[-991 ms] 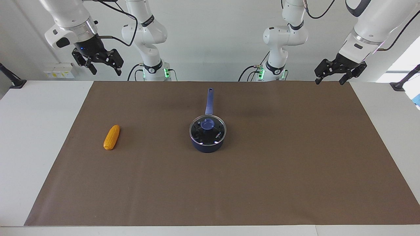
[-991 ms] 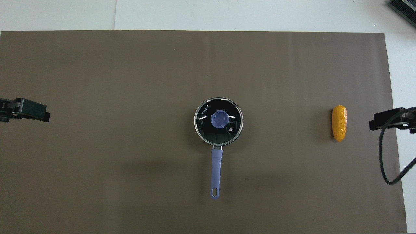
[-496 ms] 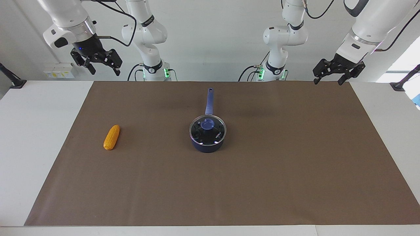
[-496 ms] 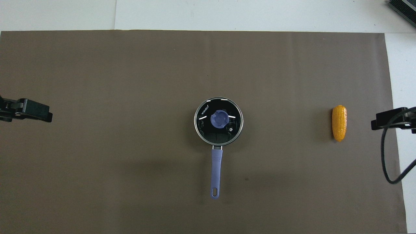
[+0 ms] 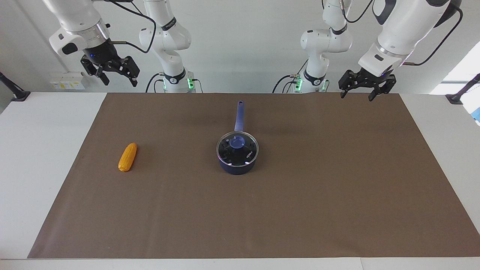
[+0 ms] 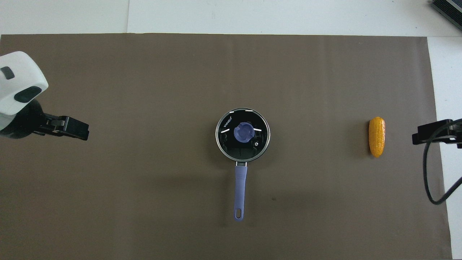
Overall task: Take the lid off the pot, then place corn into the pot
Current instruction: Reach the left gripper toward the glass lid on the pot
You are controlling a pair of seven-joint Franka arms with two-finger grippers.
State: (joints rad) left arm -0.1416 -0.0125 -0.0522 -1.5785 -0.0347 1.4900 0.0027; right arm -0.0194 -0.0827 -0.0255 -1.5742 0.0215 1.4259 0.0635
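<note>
The dark blue pot stands in the middle of the brown mat, its long blue handle pointing toward the robots. The glass lid with its blue knob sits on the pot; lid and handle also show in the overhead view. The yellow-orange corn lies on the mat toward the right arm's end, also in the overhead view. My left gripper hangs open and empty over the mat near the left arm's end. My right gripper is open and empty, raised near the corn's end.
The brown mat covers most of the white table. A dark object lies at the table corner farthest from the robots, at the right arm's end. A black cable hangs from the right arm.
My left gripper has moved in from the table's end toward the pot, still high up. My right gripper has barely moved. Pot, lid and corn are unmoved.
</note>
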